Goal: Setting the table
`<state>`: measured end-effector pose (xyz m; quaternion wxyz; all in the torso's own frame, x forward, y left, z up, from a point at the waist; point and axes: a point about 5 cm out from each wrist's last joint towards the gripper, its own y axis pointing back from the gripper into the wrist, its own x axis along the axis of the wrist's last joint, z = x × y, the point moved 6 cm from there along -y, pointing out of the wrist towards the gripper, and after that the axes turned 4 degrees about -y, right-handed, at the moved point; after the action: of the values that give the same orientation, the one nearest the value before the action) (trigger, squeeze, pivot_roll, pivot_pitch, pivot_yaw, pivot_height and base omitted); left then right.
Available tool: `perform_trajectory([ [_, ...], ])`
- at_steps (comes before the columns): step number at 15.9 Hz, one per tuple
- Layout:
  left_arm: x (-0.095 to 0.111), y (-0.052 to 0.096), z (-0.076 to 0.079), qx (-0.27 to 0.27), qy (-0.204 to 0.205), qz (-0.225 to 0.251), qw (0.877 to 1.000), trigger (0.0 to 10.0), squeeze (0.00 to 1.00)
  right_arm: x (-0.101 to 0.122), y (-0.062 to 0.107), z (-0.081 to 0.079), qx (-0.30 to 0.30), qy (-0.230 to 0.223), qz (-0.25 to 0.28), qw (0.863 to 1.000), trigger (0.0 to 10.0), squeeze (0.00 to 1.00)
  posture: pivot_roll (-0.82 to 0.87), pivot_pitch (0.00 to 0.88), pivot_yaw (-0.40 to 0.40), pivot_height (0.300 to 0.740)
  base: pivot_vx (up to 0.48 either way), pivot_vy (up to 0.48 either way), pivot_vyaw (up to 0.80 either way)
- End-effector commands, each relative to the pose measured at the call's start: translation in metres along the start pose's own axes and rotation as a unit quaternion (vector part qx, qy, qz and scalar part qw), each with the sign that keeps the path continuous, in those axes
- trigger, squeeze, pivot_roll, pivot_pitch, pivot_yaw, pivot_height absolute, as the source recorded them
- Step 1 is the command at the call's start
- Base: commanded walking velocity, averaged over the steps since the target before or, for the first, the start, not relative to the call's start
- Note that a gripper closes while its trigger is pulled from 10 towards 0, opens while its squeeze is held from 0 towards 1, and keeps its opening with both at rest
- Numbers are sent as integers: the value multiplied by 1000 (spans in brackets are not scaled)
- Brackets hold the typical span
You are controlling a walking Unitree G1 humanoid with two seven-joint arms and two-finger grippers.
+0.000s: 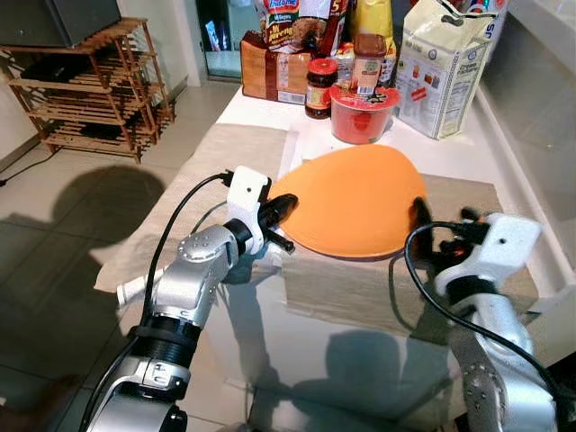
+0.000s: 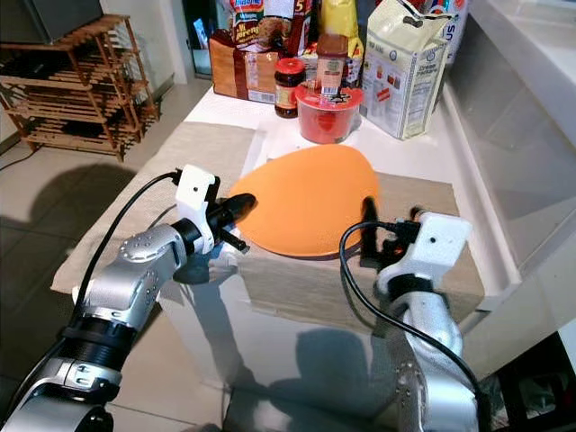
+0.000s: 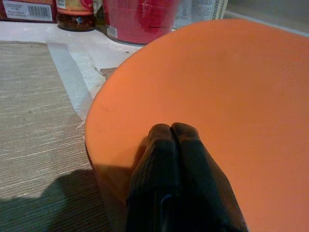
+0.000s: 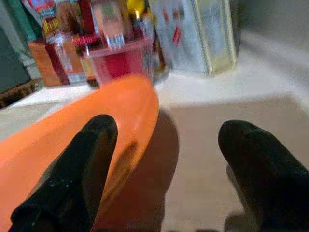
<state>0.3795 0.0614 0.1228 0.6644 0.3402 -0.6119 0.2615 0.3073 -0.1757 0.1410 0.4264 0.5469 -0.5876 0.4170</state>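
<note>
Orange plate (image 1: 353, 200) between grippers: left gripper (image 1: 286, 205) clenched at its left rim, nearer; right gripper (image 4: 166, 159) spread, beside right rim.

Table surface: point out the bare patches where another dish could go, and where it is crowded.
Bare patches: the beige placemat left of the orange plate, and the mat strip between the plate and the table's near edge. Crowded: the far end, with the red tub, jar, bread bag and carton packed together.
</note>
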Motion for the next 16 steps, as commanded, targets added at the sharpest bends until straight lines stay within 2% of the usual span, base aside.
perform_trajectory([
  [1,-35,4,3,-2,30,-53,998,10000,0,-4,-4,-1,8,-13,-13,1000,10000,0,-29,0,29,722,0,0,0],
  [5,-34,4,2,-5,28,-47,998,10000,0,-19,-11,-10,27,-43,-45,998,10000,0,-20,0,29,722,0,0,0],
  [11,-31,3,2,-10,28,-39,999,10000,0,-29,-25,-36,80,-95,-78,989,10000,0,-12,0,32,722,0,0,0],
  [15,-29,2,5,-15,31,-34,999,10000,0,-32,-32,-42,93,-111,-89,985,10000,0,-8,0,30,722,0,0,0],
  [16,-29,2,6,-17,31,-33,999,10000,0,-32,-33,-44,96,-111,-89,985,7922,0,-7,0,30,722,0,0,0],
])
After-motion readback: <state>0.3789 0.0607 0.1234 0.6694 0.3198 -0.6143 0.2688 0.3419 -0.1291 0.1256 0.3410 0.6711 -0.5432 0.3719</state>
